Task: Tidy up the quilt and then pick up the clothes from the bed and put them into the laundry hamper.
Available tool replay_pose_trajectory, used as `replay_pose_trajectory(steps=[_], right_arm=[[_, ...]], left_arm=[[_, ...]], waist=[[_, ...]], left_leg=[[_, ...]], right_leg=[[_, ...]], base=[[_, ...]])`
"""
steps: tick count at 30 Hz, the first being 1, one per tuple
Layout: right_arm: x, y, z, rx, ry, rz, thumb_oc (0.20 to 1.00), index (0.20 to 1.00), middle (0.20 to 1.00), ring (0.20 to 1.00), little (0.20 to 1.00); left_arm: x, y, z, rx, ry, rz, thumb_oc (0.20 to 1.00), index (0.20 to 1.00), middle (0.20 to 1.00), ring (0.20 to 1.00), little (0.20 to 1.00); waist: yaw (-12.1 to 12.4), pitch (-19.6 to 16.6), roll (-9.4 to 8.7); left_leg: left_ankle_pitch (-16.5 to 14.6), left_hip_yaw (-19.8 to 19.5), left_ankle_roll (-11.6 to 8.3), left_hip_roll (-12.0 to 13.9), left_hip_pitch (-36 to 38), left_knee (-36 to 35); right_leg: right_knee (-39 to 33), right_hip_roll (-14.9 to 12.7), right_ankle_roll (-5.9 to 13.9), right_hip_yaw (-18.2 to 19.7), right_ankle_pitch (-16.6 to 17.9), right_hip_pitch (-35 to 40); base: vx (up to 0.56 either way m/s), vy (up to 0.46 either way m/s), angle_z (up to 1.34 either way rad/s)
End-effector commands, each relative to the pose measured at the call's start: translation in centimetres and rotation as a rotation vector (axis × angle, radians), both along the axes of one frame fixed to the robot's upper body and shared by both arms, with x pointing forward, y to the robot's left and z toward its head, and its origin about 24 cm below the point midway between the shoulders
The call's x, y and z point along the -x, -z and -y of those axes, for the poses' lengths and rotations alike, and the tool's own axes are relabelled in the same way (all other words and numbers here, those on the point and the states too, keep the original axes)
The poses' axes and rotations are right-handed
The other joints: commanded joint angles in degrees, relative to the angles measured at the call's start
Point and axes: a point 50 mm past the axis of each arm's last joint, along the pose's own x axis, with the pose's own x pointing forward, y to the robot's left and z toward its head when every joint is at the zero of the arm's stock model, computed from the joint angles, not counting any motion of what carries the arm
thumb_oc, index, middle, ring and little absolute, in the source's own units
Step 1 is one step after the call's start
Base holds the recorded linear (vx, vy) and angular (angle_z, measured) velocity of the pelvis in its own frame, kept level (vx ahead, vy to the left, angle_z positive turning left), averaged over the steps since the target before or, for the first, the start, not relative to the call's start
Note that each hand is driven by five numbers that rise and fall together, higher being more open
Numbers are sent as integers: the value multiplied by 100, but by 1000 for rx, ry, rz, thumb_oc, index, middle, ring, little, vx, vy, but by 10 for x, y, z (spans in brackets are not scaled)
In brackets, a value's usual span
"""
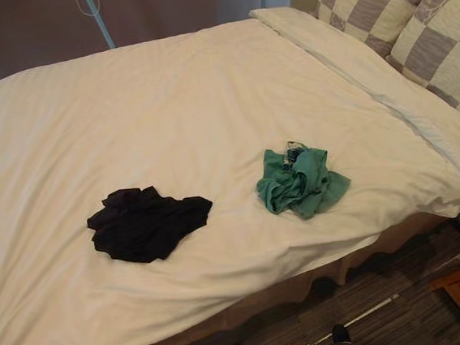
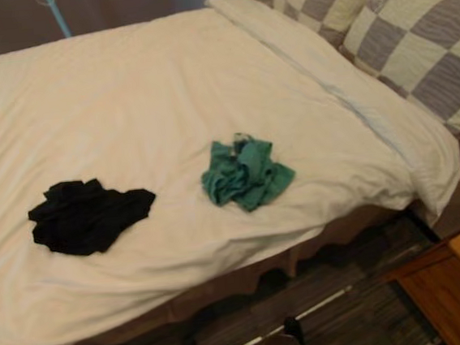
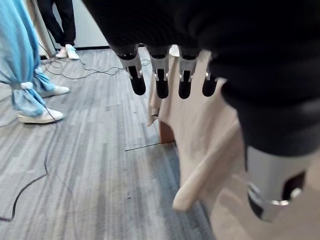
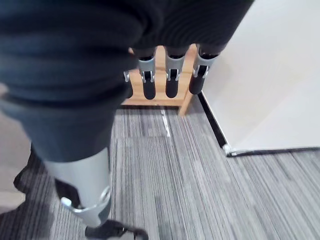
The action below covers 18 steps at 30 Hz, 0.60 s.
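Quilt point(image 1: 169, 129) looked pretty much done, spread flat over the bed with just soft wrinkles. Clothes hadn't been touched though: the black garment point(image 1: 147, 223) and the green garment point(image 1: 300, 182) both sat crumpled near the bed's front edge, a bit apart. Left hand point(image 3: 165, 75) and right hand point(image 4: 165, 75) hung over the floor point(image 3: 90, 165), fingers straight and relaxed, holding nothing. Couldn't spot the hamper.

Both hands point(image 3: 165, 55) point(image 4: 165, 55) empty, fingers relaxed
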Motion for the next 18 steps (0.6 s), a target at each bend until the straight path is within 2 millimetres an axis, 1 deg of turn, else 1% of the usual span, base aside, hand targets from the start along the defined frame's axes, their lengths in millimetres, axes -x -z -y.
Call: replay_pose_trajectory(steps=[1, 2, 3, 4, 5, 6, 7, 8, 9, 11, 12, 13, 14, 15, 16, 17, 18], right_arm=[[-26, -11, 19, 60, -23, 85, 1000, 1000, 1000, 1000, 1000], [-26, -10, 17, 45, -26, 84, 1000, 1000, 1000, 1000, 1000], [-23, -9, 15, 36, 6, 78, 1000, 1000, 1000, 1000, 1000], [-20, -8, 15, 32, 29, 74, 1000, 1000, 1000, 1000, 1000], [-13, -6, 15, 23, 96, 62, 1000, 1000, 1000, 1000, 1000], [-5, -5, 15, 15, 186, 55, 1000, 1000, 1000, 1000, 1000], [2, -5, 16, 10, 290, 59, 1000, 1000, 1000, 1000, 1000], [2, -4, 16, 10, 290, 59, 1000, 1000, 1000, 1000, 1000], [19, -4, 20, 3, 639, 123, 1000, 1000, 1000, 1000, 1000], [22, -8, 30, 20, 843, 210, 1000, 1000, 1000, 1000, 1000], [21, -13, 42, 51, 968, 294, 1000, 1000, 1000, 1000, 1000], [20, -15, 46, 72, 989, 321, 1000, 1000, 1000, 1000, 1000], [16, -20, 57, 109, 1014, 379, 1000, 1000, 1000, 1000, 1000], [5, -30, 73, 153, 1020, 457, 1000, 1000, 1000, 1000, 1000], [-3, -41, 90, 178, 1004, 500, 1000, 1000, 1000, 1000, 1000], [-15, -57, 111, 209, 977, 571, 1000, 1000, 1000, 1000, 1000], [-25, -74, 129, 233, 952, 627, 1000, 1000, 1000, 1000, 1000]], left_arm=[[34, -2, -19, -23, -173, -71, 1000, 1000, 1000, 1000, 1000], [41, -3, -22, -37, -200, -88, 1000, 1000, 1000, 1000, 1000], [47, -4, -25, -54, -240, -100, 1000, 1000, 1000, 1000, 1000], [48, -4, -25, -60, -255, -105, 1000, 1000, 1000, 1000, 1000], [49, -6, -26, -77, -313, -99, 1000, 1000, 1000, 1000, 1000], [47, -7, -27, -91, -350, -89, 1000, 1000, 1000, 1000, 1000], [45, -8, -27, -100, -381, -77, 1000, 1000, 1000, 1000, 1000], [45, -8, -27, -100, -381, -77, 1000, 1000, 1000, 1000, 1000], [42, -12, -32, -144, -492, -31, 1000, 1000, 1000, 1000, 1000], [45, -17, -42, -173, -509, -34, 1000, 1000, 1000, 1000, 1000], [50, -23, -54, -226, -393, -107, 1000, 1000, 1000, 1000, 1000], [50, -27, -60, -264, -300, -152, 1000, 1000, 1000, 1000, 1000], [44, -34, -75, -315, -1, -274, 1000, 1000, 1000, 1000, 1000], [22, -45, -93, -364, 460, -425, 1000, 1000, 1000, 1000, 1000], [11, -49, -98, -371, 620, -454, 1000, 1000, 1000, 1000, 1000], [-4, -51, -97, -353, 819, -469, 1000, 1000, 1000, 1000, 1000], [-15, -51, -93, -312, 922, -475, 1000, 1000, 1000, 1000, 1000]], waist=[[228, 212, 165], [213, 212, 170], [151, 183, 169], [108, 159, 156], [46, 120, 129], [12, 105, 113], [-4, 85, 100], [-7, 87, 101], [-19, 45, 51], [24, 34, 10], [31, 24, -16], [27, 18, -21], [31, 7, -39], [20, -1, -56], [-19, 22, -43], [-95, 12, -41], [-171, 14, -27]], left_leg=[[-134, 290, -129, 556, -80, 470], [-131, 324, -90, 547, -22, 402], [-112, 263, -40, 504, 5, 302], [-111, 186, -10, 450, 4, 249], [-107, 79, 37, 336, -9, 173], [-110, -24, 75, 239, -21, 121], [-106, -131, 110, 166, -37, 73], [-107, -134, 110, 166, -35, 73], [-59, -366, 181, 53, 17, -124], [-11, -393, 187, 52, 44, -229], [2, -413, 197, 31, 45, -284], [3, -414, 203, 20, 44, -299], [7, -411, 213, 5, 26, -321], [10, -383, 215, 9, 7, -334], [-11, -349, 219, 27, 25, -332], [-12, -281, 225, 28, -3, -333], [-44, -211, 244, 17, 10, -329]], right_leg=[[703, 73, 402, -598, 304, -217], [785, 226, 408, -554, 249, -353], [734, 574, 381, -369, 64, -449], [683, 771, 359, -261, -12, -491], [564, 1080, 294, -128, -170, -500], [436, 1222, 252, -14, -262, -448], [358, 1290, 244, 118, -264, -429], [358, 1289, 243, 115, -266, -426], [337, 1473, 271, 372, -192, -416], [252, 1485, 304, 340, -145, -380], [200, 1506, 321, 342, -86, -387], [190, 1519, 324, 349, -73, -397], [176, 1535, 327, 366, -11, -440], [154, 1533, 338, 384, 67, -502], [151, 1554, 342, 407, 68, -516], [116, 1573, 349, 465, 110, -580], [88, 1593, 355, 514, 116, -604]], base=[[-80, 249, -47], [-47, 224, -103], [-14, 176, -104], [6, 159, -70], [8, 95, 5], [4, 66, 42], [1, 17, 65], [34, -62, 92], [41, -91, 83], [48, -115, 68], [42, -82, 51], [32, -64, 32], [5, -32, 9], [3, -18, 3], [0, 0, 0], [-18, 58, 0], [-6, 126, -8]])
